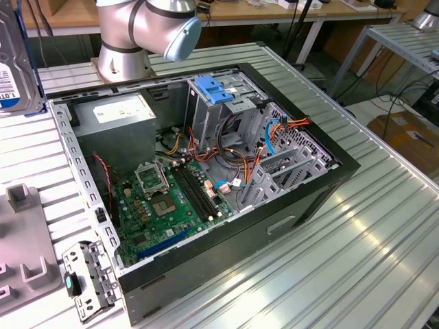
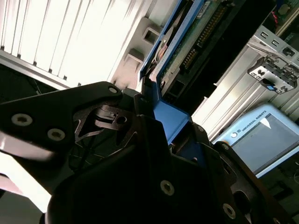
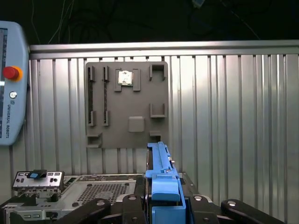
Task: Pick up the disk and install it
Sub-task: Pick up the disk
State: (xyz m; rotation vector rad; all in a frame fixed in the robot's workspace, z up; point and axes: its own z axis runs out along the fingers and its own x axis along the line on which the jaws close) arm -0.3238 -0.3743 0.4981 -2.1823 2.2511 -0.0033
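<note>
disk (image 1: 12, 65): at 10 o'clock from the case in the exterior view; raised off the table, label face showing; outside the case, well apart from the cage.
claw (image 3: 163, 207): closed on the disk, gripping across its blue rails (image 3: 159, 158); one rail runs out from between the fingers in both wrist views.
case (image 1: 226, 267): open, lying on its side on the table (image 1: 384, 233); cables exposed.
cage (image 1: 223, 103): at 12 o'clock inside the case, blue handle on top.
fixture (image 3: 126, 102): grey slotted plate, flat on the table, beyond the disk in the first wrist view.
handling (judged): stiff metal block, dense for its size, no give; smooth faces probably slippery; circuit board (image 2: 205, 23) on the underside fragile, sensitive to knocks.
hold (judged): by the two plastic rails along the long edges, near mid-length for balance; off the circuit board and label face.
</note>
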